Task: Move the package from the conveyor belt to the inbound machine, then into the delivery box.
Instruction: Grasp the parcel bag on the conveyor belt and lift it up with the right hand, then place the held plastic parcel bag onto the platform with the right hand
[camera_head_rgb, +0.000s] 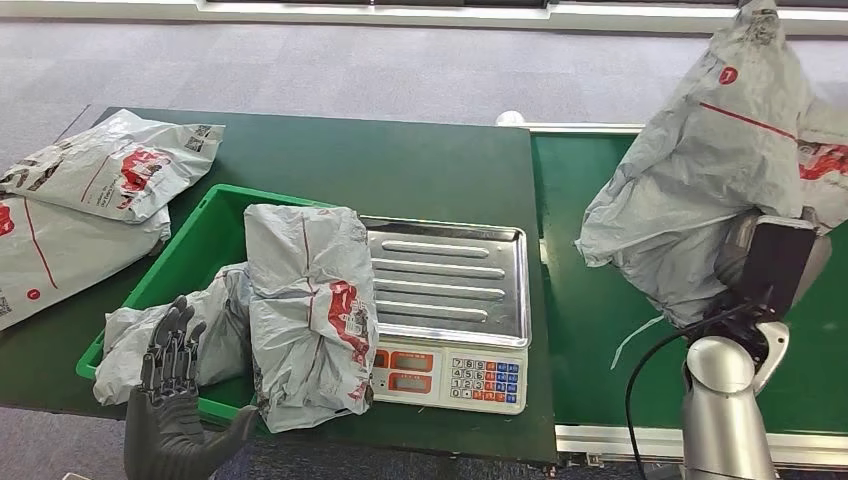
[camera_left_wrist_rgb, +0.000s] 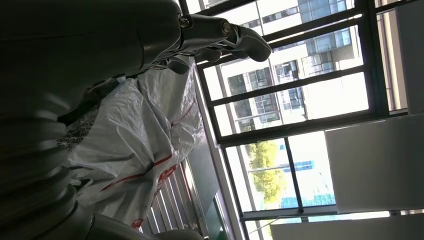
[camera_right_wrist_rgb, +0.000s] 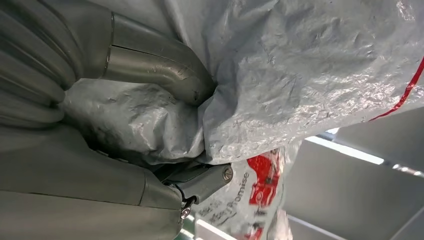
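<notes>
Green belt (camera_head_rgb: 610, 330) lies under the right hand (camera_right_wrist_rgb: 150, 150), whose fingers (camera_right_wrist_rgb: 160, 65) clutch a grey bag (camera_head_rgb: 700, 170) marked "Promise" in black. Near left, the left hand (camera_head_rgb: 170, 400) hovers empty, fingers spread, beside the green bin (camera_head_rgb: 190, 250).

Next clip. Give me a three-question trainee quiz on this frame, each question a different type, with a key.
1. True or false: the right hand holds a grey plastic mail package above the green conveyor belt.
2. What lies on the steel scale tray? A) a package B) nothing C) a box
3. Fill in: the grey package with red print leans over the rim of the green plastic ____.

Key: 1 true; 2 B; 3 crate
</notes>
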